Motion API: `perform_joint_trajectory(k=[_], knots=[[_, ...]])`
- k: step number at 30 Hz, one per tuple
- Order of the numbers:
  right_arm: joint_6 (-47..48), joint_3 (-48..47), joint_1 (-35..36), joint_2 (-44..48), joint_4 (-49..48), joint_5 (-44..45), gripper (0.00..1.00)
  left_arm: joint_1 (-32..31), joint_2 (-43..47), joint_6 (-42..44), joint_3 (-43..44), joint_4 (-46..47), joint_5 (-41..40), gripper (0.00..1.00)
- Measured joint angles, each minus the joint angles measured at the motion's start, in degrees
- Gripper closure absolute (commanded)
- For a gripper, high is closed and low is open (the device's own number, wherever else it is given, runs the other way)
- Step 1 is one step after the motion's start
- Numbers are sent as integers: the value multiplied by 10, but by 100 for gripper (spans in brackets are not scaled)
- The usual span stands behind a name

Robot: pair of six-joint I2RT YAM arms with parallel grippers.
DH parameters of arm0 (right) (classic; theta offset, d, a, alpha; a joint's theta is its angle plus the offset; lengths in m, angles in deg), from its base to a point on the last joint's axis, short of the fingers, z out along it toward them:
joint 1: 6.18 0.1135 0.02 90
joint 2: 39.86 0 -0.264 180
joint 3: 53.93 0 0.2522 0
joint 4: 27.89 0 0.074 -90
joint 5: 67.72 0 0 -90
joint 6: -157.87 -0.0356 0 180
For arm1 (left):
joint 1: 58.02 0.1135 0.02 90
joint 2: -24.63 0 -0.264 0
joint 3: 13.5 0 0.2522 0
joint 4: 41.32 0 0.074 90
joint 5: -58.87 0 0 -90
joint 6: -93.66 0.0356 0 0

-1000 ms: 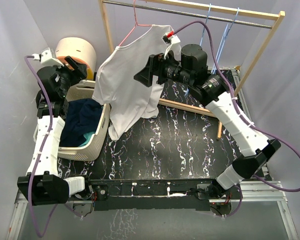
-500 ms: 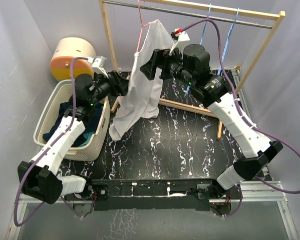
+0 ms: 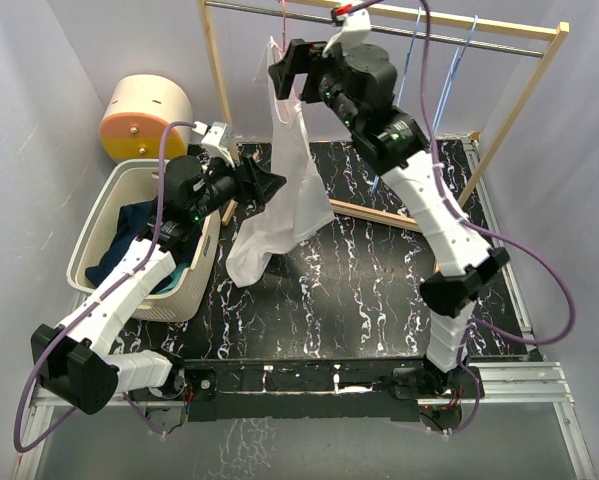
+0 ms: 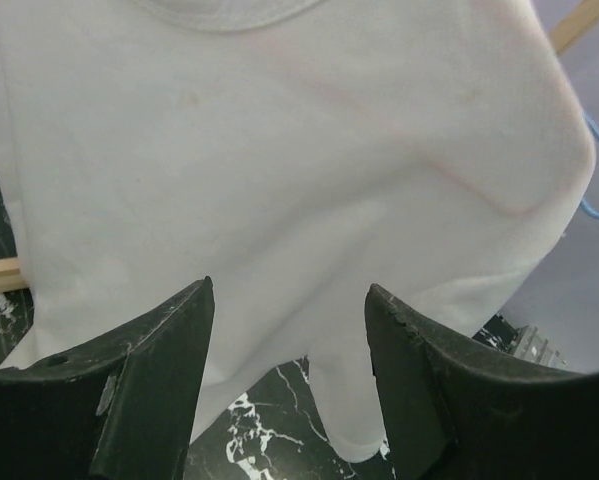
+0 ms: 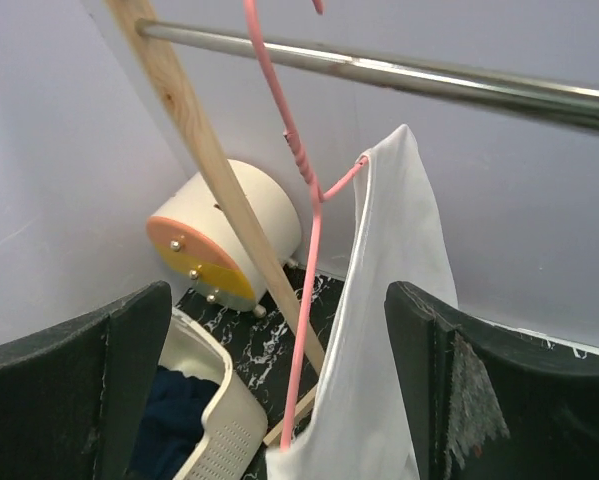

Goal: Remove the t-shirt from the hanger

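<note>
The white t-shirt (image 3: 284, 170) hangs below the metal rail (image 3: 429, 30), at the rail's left end, caught by one shoulder on a pink wire hanger (image 5: 304, 260) whose hook goes up over the rail. The hanger sits tilted. One of its arms runs steeply down and lies bare of cloth for most of its length, while the other arm carries the shoulder seam at its tip. From there the shirt drops in a long, narrow, folded drape, and its hem ends low under the rail, just above the black marbled bench (image 3: 379, 290). In the left wrist view the collar shows at the top and the hanger's line shows faintly pink through the fabric.

The right end effector (image 3: 287, 68) is up beside the rail's left end, level with the hanger's neck. Its jaws stand wide apart and grip nothing. The left end effector (image 3: 269, 187) is lower, under the rail, facing the shirt's middle, with its jaws apart and the cloth just ahead of them.

A wooden post (image 3: 217, 70) holds the rail's left end, close beside the hanger. Farther along the rail to the right hang two blue hangers (image 3: 449, 70). Down and left of the rail stands a laundry basket (image 3: 204, 260).
</note>
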Motion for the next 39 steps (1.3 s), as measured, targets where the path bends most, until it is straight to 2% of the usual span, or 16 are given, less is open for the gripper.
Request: perform_joint_trajectory(k=[4,10,15,17,20,22,24,26,27,28,31,33,34,36,39], knots=[[16,-46,0,-74,-4,10,24,-6,23,25,-7,-36,-30,41],[33,-10,1,-106,-11,44,57,-6,97,70,-15,-102,-81,41],[48,77,1,-71,-60,72,57,-6,172,90,-37,-132,-111,41],[54,90,1,-60,-73,82,54,-6,196,91,-49,-143,-116,41],[63,93,1,-43,-87,90,44,-6,217,91,-71,-150,-121,41],[67,93,1,-31,-99,96,44,-6,225,89,-90,-158,-122,41],[73,89,1,-24,-105,97,55,-6,228,86,-108,-164,-122,41],[78,74,1,-23,-106,96,76,-6,228,82,-121,-172,-122,41],[80,63,1,-24,-103,95,79,-6,228,80,-125,-176,-122,41],[82,55,1,-26,-100,93,80,-6,229,79,-129,-179,-122,41],[79,20,1,-37,-98,92,69,-6,235,75,-130,-186,-122,41],[79,15,1,-39,-99,91,68,-6,242,74,-130,-188,-122,41],[80,15,1,-40,-98,90,65,-6,246,73,-130,-189,-122,41],[78,16,1,-45,-98,88,50,-6,252,73,-130,-190,-122,42],[77,16,1,-53,-92,86,45,-6,260,73,-131,-197,-122,42]])
